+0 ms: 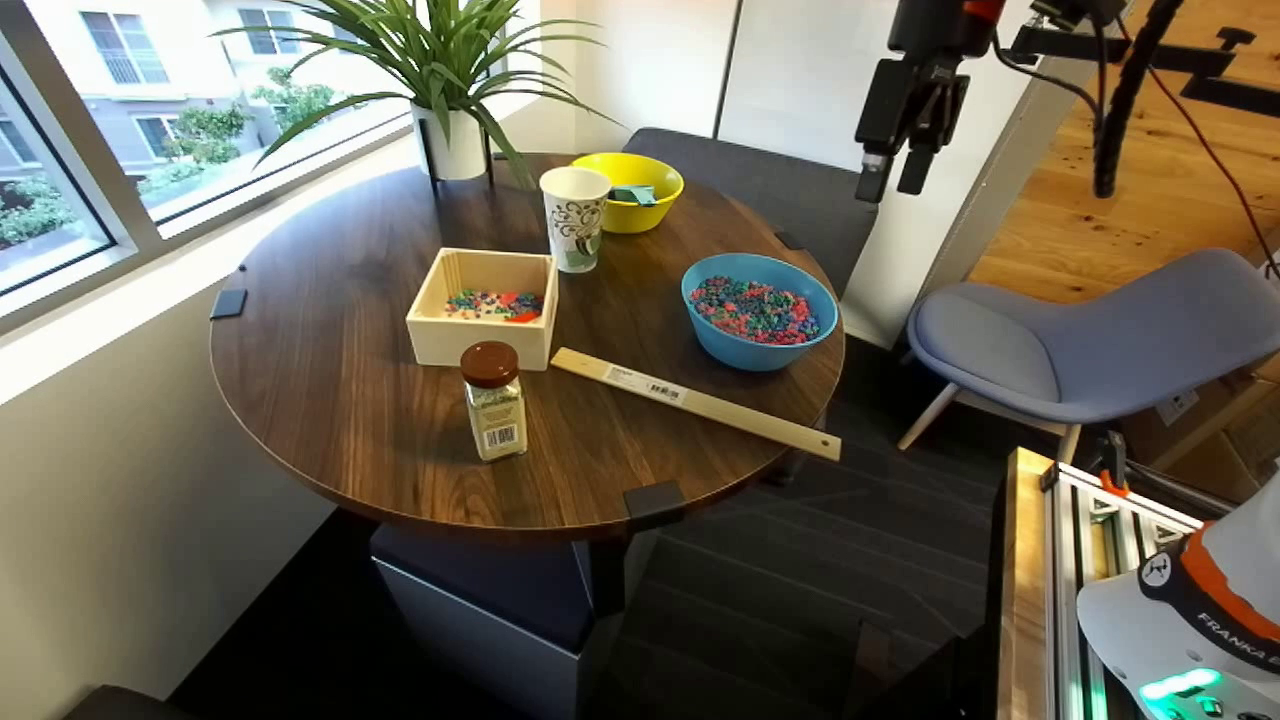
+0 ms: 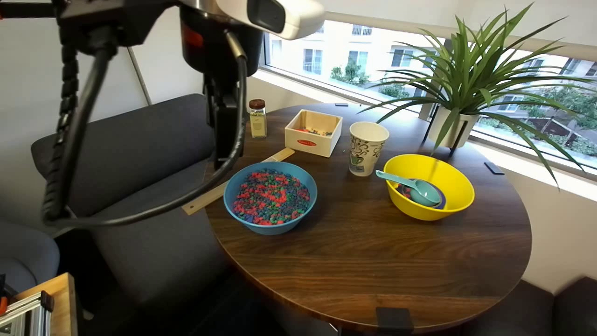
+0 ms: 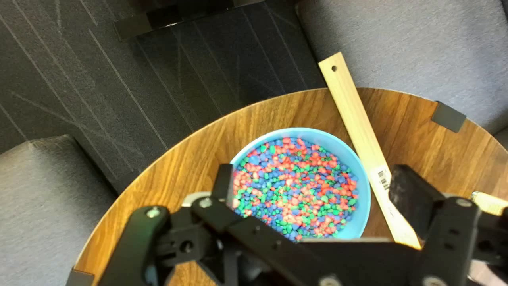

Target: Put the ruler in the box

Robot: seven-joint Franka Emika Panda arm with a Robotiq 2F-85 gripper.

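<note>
The ruler (image 1: 705,403) lies flat on the round table (image 1: 340,425). It is a long, thin strip of light wood with a white sticker (image 1: 650,386) and a little round hole near one end. That end pokes out past the table's edge. The other end is right by a corner of the box (image 1: 435,342); I can't tell if they touch. The box is square, with smooth sides of pale wood. Small red, blue and green bits (image 1: 490,303) lie on its bottom.

The claw (image 3: 313,176) hangs up in the air with its two black fingers spread wide apart. The ruler runs just beside a round blue bowl (image 1: 745,350). That bowl has lots of bumpy red, blue and green bits in it.

Near the box stands a see-through jar (image 1: 497,415) with a brown lid (image 1: 489,363) and pale stuff inside. A tall paper cup (image 1: 577,225) with curly pictures is close too. Near the cup, a yellow bowl (image 2: 456,189) holds a light blue spoon (image 2: 424,192), its handle over the rim. A spiky green plant (image 1: 450,60) grows from a white pot (image 1: 456,147). The table is dark wood with streaky lines.
</note>
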